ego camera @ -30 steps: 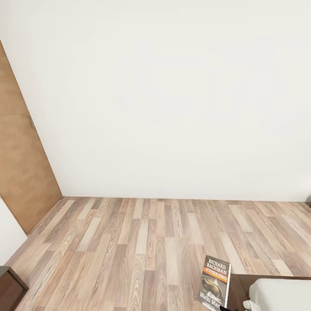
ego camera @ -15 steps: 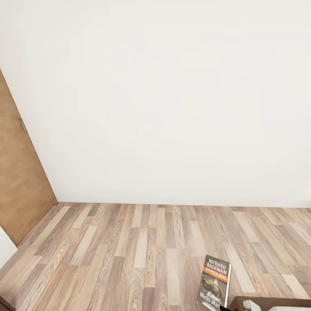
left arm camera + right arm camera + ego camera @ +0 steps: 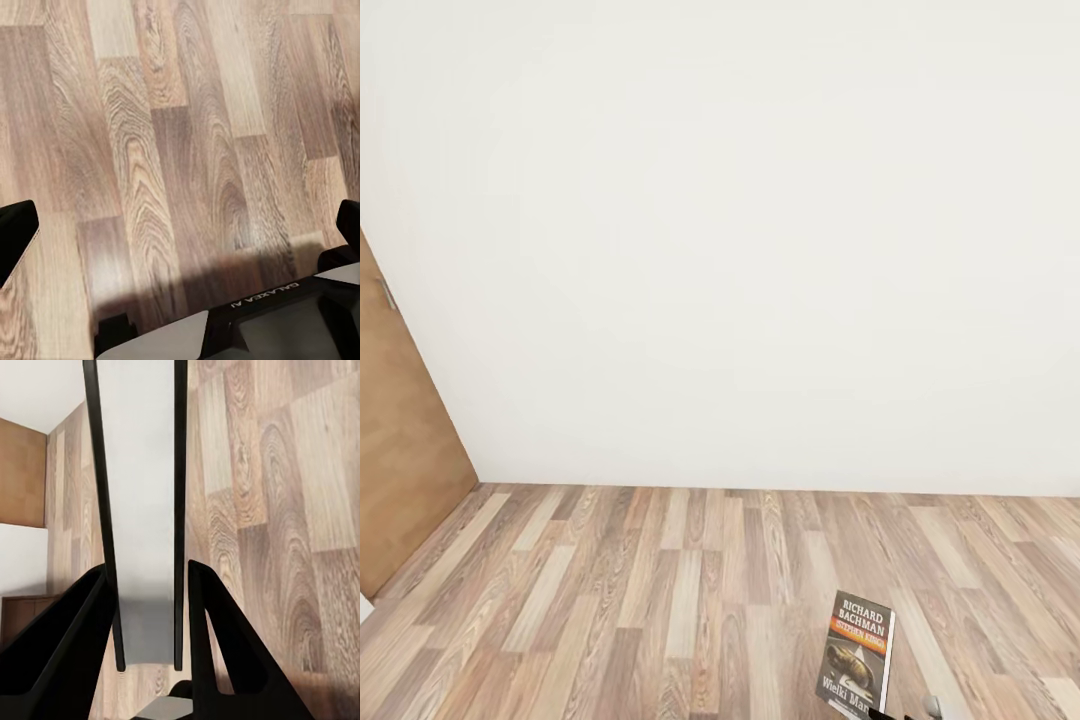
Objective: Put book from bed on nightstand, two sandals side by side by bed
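Book, cover facing the head camera, hangs above the wood-plank floor before a white wall, clamped edge-on between the right gripper jaws, while the left gripper jaws are spread, grasping nothing.

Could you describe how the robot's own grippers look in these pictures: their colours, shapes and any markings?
The left gripper has two black fingers set far apart. Behind them sits a body of dark and light-grey panels with white "GALAXEA AI" lettering. The right gripper has two black, smooth, wedge-shaped fingers that taper toward their tips, with a small grey part at their base. I see no cables.
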### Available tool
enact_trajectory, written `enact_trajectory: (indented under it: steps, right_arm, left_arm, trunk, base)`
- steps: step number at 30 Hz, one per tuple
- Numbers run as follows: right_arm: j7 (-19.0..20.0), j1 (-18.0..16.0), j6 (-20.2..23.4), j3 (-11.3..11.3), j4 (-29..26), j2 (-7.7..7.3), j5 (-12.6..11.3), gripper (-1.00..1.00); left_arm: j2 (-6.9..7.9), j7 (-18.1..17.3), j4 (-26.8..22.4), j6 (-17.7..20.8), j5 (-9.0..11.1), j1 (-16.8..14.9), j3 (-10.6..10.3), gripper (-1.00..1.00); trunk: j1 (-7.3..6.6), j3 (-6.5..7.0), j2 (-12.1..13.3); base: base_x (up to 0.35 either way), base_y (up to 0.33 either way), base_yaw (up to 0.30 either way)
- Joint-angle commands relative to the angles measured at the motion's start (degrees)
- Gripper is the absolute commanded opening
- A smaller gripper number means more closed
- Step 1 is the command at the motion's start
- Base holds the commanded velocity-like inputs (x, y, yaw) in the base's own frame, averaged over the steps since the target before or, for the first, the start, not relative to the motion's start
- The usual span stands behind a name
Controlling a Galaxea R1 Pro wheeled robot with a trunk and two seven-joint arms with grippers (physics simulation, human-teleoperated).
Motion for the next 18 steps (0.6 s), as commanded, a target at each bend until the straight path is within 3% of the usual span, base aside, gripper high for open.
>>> enact_trajectory:
  steps: [1,18]
  right_arm:
    - [0.16,-0.04,0.6,-0.18,-0.03,-0.01,-0.53,-1.0]
    - [0.16,-0.04,0.6,-0.18,-0.03,-0.01,-0.51,-1.0]
  left_arm:
    - [0.01,-0.13,0.04,-0.22,-0.57,-0.04,0.49,1.0]
    - [0.01,-0.13,0.04,-0.22,-0.59,-0.04,0.49,1.0]
  trunk:
    - [0.04,-0.07,-0.04]
    - [0.04,-0.07,-0.04]
  base:
    - [0.327,0.0,-0.001]
    - [0.327,0.0,0.0]
